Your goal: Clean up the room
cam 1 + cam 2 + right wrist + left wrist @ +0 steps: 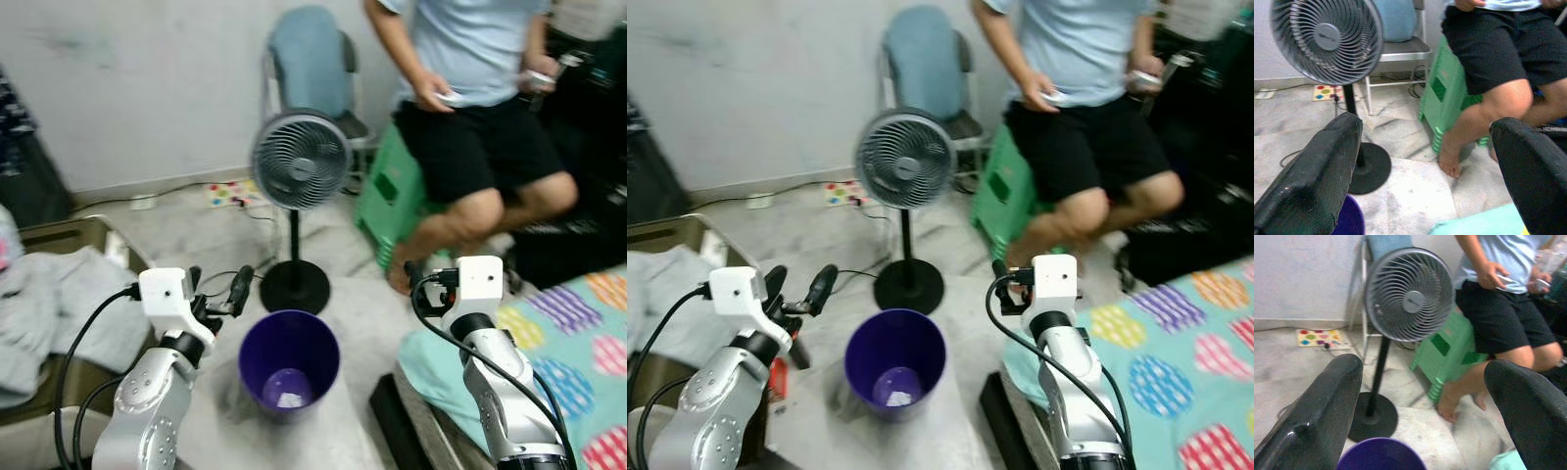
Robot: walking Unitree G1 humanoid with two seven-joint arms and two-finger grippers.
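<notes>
Currently, a purple bin (289, 364) is seen on the floor (362, 323) before a standing fan (300, 162), between both arms. The left gripper (217, 291) and right gripper (1430, 171) are held spread wide, nothing grasped.

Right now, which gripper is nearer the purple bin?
Left. The left gripper hovers open high up, to the left of the purple bin. The right gripper, also open, is farther off to its right, over the bed's edge.
</notes>
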